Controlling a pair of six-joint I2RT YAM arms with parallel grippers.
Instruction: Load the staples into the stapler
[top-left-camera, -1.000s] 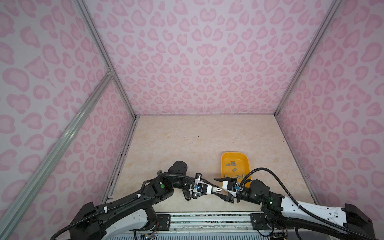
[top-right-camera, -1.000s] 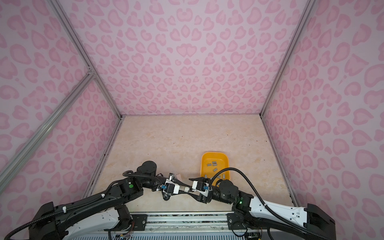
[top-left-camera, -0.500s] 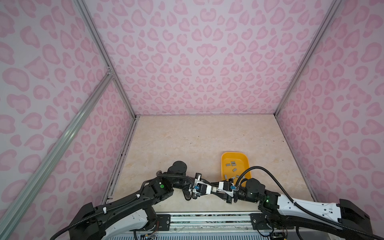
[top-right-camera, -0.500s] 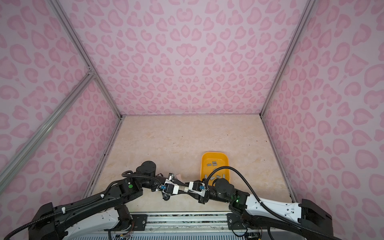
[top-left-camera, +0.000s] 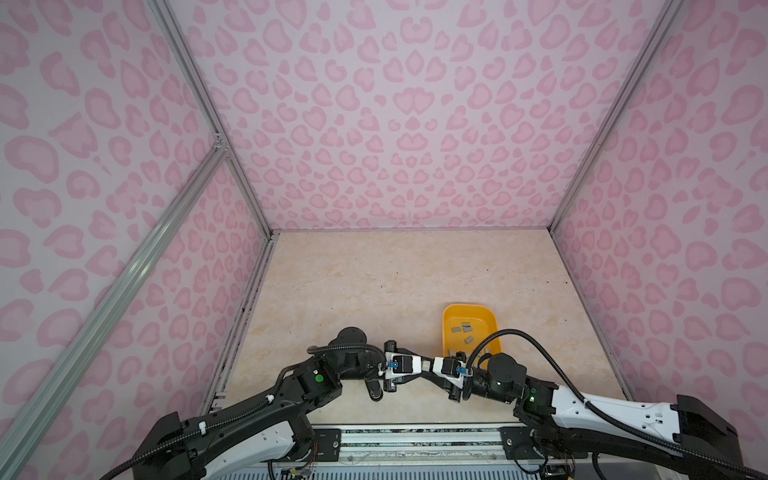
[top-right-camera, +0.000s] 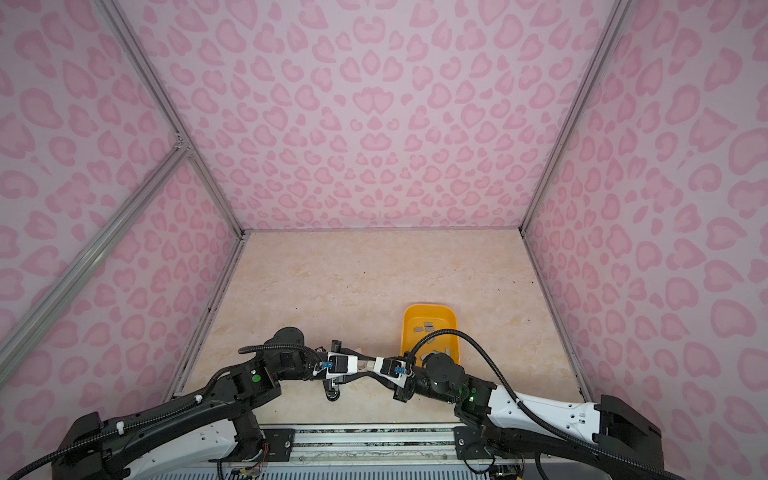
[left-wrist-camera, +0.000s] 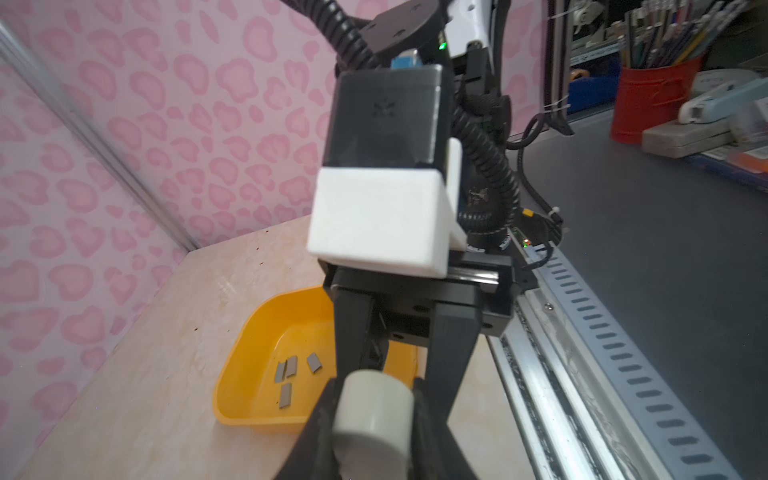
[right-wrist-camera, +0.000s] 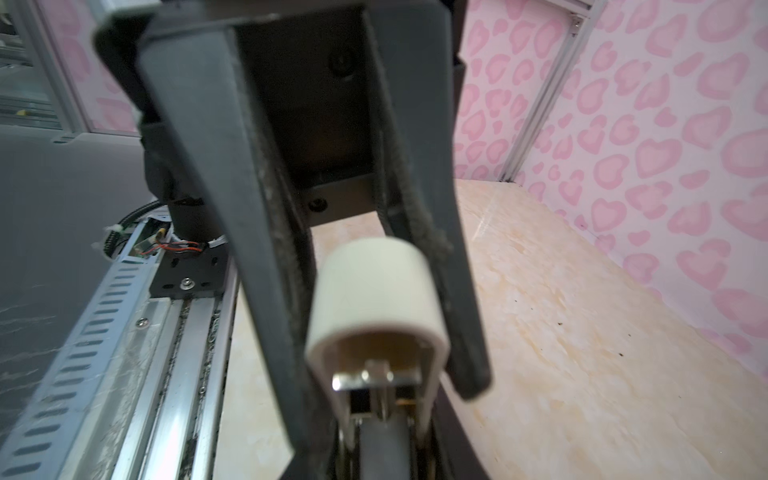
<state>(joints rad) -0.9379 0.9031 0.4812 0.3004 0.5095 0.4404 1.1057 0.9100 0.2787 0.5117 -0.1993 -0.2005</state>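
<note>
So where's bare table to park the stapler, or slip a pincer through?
Free: the whole far stretch of table between back wall and yellow tray, plus the strip along the left wall. Crowded: the near middle, where left pincer and right pincer clamp the stapler beside the tray of staples.

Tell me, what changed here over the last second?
The right gripper barely moved, staying beside the yellow plastic tray, next to the left gripper. Its jaws narrowed around the free end of the small cream-white stapler; whether it grips yet is unclear. The left gripper shifted and turned a little, holding the stapler. The grey metal staple strips lie in the tray as before.
</note>
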